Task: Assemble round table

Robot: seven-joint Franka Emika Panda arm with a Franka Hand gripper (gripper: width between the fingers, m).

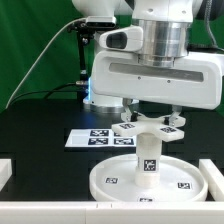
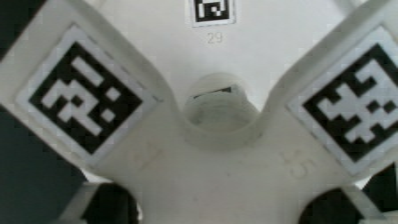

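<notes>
The wide round disc [image 1: 118, 178] lies flat on the black table at the front centre. The short thick leg [image 1: 148, 160] stands upright at its middle. The small lobed foot [image 1: 150, 128], with square tags on its lobes, sits level on top of the leg. My gripper [image 1: 150, 118] comes straight down over the foot. In the wrist view the foot [image 2: 214, 150] fills the picture. The foot's middle is between my dark fingers [image 2: 125, 203], and my gripper [image 2: 222, 205] is shut on it. The leg is partly hidden under the foot there.
The marker board [image 1: 92, 139] lies flat on the table just behind the disc, toward the exterior view's left. White raised blocks stand at the front left [image 1: 5, 172] and front right [image 1: 214, 176]. The arm's base [image 1: 100, 95] is behind.
</notes>
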